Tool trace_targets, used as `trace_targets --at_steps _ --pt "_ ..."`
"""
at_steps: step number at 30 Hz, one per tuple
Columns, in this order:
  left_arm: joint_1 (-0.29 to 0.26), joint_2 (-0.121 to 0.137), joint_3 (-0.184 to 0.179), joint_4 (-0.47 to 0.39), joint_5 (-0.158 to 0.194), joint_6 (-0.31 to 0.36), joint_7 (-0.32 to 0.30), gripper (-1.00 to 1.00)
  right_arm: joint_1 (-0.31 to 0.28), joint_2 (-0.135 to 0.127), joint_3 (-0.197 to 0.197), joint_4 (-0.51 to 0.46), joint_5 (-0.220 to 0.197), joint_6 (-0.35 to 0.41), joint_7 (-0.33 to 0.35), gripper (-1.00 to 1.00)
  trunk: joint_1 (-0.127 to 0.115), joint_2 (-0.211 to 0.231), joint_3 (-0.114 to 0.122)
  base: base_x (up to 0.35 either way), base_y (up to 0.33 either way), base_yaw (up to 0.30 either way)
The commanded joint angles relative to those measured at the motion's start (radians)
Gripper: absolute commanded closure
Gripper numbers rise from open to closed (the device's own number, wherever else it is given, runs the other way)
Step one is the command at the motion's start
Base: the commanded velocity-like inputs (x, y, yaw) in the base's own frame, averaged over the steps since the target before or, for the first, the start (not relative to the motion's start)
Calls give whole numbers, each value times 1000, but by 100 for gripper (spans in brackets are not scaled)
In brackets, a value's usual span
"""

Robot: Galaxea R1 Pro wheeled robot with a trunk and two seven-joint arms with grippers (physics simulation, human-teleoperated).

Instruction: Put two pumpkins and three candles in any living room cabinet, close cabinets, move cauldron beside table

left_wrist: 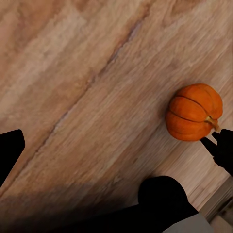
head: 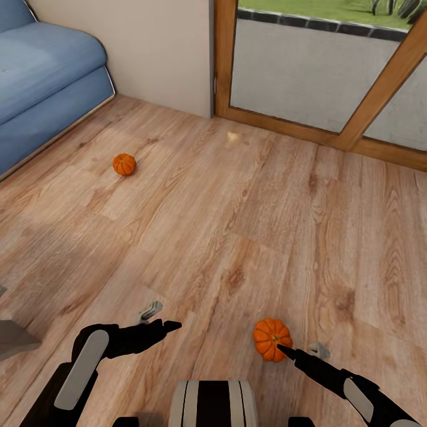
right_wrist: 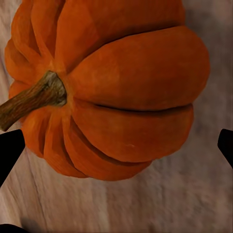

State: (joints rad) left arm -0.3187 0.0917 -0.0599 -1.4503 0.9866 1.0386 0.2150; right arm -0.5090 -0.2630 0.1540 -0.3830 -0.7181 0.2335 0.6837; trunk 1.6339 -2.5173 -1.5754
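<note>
Two orange pumpkins lie on the wooden floor. One pumpkin (head: pixel 271 338) is just ahead of my right gripper (head: pixel 302 351). In the right wrist view this pumpkin (right_wrist: pixel 116 92) looms large, stem to one side, and the black fingertips (right_wrist: pixel 8 151) stand wide apart on either side, short of it, so the gripper is open. The left wrist view also catches it (left_wrist: pixel 194 112). My left gripper (head: pixel 161 318) hovers open over bare floor with nothing in it. The other pumpkin (head: pixel 124 164) sits far off near the sofa. Candles, cabinet and cauldron are out of view.
A blue sofa (head: pixel 41 77) fills the far left corner against a beige wall. A wood-framed glass door (head: pixel 332 71) runs along the far right. A grey object's corner (head: pixel 15 339) juts in at the left edge. Open floor lies between the pumpkins.
</note>
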Motion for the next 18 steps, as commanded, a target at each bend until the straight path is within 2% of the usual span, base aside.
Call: trace_targets --at_steps 1,18 --pt "0 1 -1 -1 10 1 10 -100 0 -1 4 -1 -11 7 0 -100 0 0 -1 61 0 0" --pt "0 -1 -2 -1 10 1 10 -100 0 -1 4 0 -11 6 -1 -100 0 0 -1 43 3 0"
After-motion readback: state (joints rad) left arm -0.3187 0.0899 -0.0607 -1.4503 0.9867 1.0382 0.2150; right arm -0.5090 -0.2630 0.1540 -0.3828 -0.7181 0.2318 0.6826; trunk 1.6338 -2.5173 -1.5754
